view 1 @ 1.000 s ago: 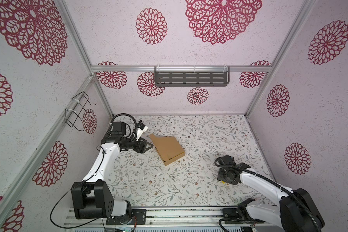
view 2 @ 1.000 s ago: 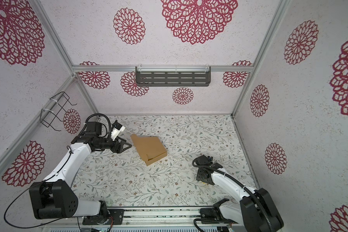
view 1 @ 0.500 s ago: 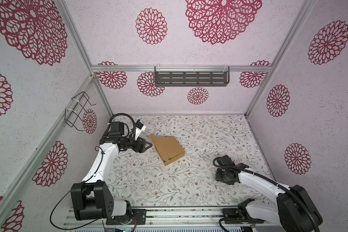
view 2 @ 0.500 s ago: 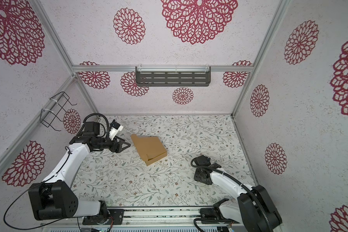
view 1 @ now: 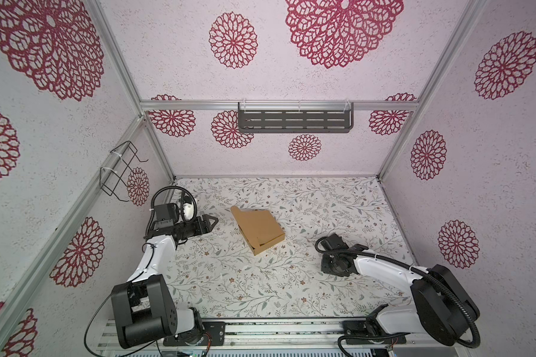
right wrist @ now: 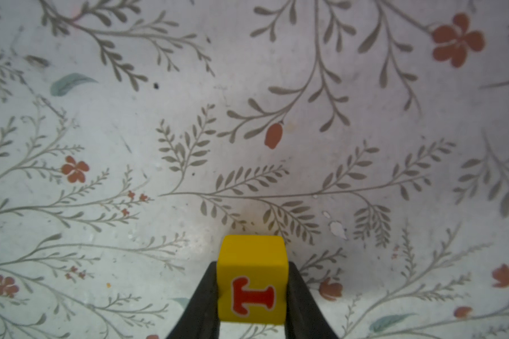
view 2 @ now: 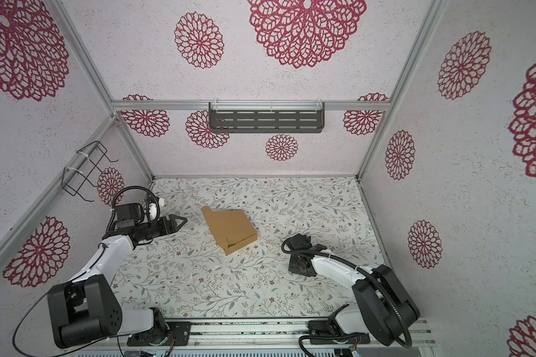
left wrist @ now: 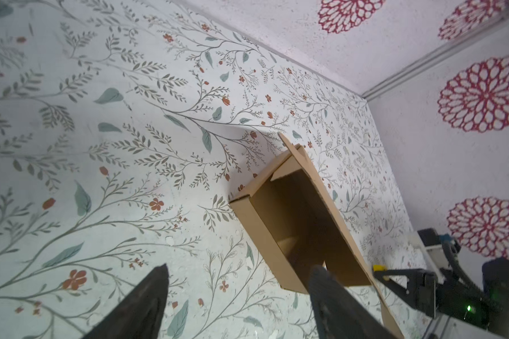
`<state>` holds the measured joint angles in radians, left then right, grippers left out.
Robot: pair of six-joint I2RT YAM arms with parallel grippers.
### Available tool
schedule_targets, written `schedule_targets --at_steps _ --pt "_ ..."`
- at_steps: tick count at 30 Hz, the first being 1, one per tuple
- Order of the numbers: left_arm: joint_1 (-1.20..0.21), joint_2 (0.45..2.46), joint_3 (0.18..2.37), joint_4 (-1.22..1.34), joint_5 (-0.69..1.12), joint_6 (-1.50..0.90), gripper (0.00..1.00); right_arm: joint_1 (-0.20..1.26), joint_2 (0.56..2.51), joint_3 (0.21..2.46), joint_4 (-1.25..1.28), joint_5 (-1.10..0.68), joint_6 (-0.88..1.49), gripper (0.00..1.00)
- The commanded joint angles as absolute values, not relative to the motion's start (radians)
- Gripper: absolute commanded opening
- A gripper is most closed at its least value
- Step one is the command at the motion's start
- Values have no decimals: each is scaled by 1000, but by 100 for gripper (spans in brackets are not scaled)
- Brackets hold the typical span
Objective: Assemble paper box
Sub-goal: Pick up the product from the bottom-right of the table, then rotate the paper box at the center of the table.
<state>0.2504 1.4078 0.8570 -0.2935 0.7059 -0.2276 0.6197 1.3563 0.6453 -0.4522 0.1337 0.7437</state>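
The paper box (view 1: pixel 258 230) lies a little left of the middle of the frame in both top views, on the flowered counter (view 1: pixel 229 278), and no pincer touches it. Its side walls look folded up into a shallow tray. In the left wrist view the lid (left wrist: pixel 347 270) slants up over the tray with a gap beneath it, and the inside looks empty as far as it shows. My judgement is that the folding is mostly done, and what is left is to press the lid down and tuck its front flap.

The left pincer (view 1: pixel 212 225) hangs released, jaws spread wide, just left of the box, pointing at it but apart from it. The right pincer (right wrist: pixel 252 264) is at the lower right of the box, well apart from it. It is clenched on a small yellow cube (right wrist: pixel 252 281), one finger on each flank. I cannot tell whether the cube rests on the counter or is lifted.

The cardboard is plain, with no print, label or brand. The only writing is a red serif letter with a pale outline on the cube. It lies on its side and could be a T or an I
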Motion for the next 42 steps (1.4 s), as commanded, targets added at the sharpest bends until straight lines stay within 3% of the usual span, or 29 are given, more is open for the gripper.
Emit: schedule_targets --at_steps 1,7,12,15,20,21,29,42 --pt "246 1499 865 -117 705 -429 80 664 1334 685 -445 166 723 28" --pt "215 1766 1038 -210 799 -482 78 721 1269 698 -415 162 745 25" --pt "148 1941 1219 -363 844 -426 71 746 1250 715 -397 158 748 24" --pt "115 2006 1258 -392 848 -425 59 761 1267 719 -360 140 763 23" --pt "94 2039 1250 -377 833 -466 28 776 1363 736 -224 90 799 22" --pt "93 2044 1250 -377 834 -470 27 778 1386 745 -198 81 803 22" --pt "65 2074 1241 -365 860 -484 29 774 1614 896 -132 51 764 20" --pt "10 2020 1156 -326 865 -507 31 690 1806 1030 -86 -4 717 20"
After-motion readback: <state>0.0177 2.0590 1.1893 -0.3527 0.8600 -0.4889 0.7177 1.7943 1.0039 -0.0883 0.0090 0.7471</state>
